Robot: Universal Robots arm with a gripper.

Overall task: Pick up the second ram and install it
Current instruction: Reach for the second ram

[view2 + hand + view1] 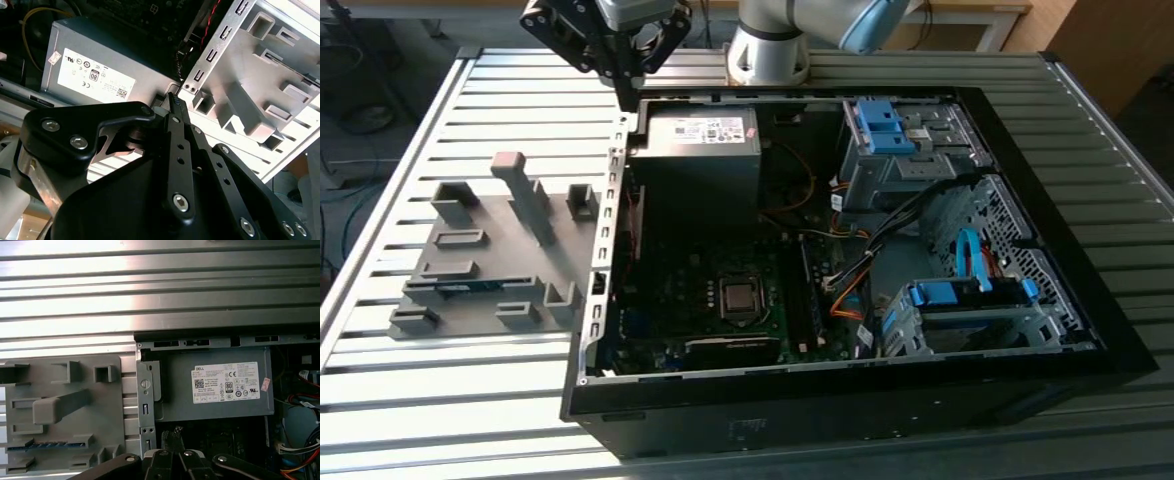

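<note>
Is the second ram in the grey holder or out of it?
In. The second ram lies in a slot of the grey holder, and the gripper hangs apart from it.

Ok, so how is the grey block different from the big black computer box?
The grey holder block is pale, small and low; the computer case is black and far bigger. The block carries one blue-green ram stick in a slot; the open case holds a power supply box and cables. Both lie on the slatted metal table.

Open computer case (pixel 854 405) on slatted table (pixel 414 425); grey holder block (pixel 491 255) beside it.
</note>
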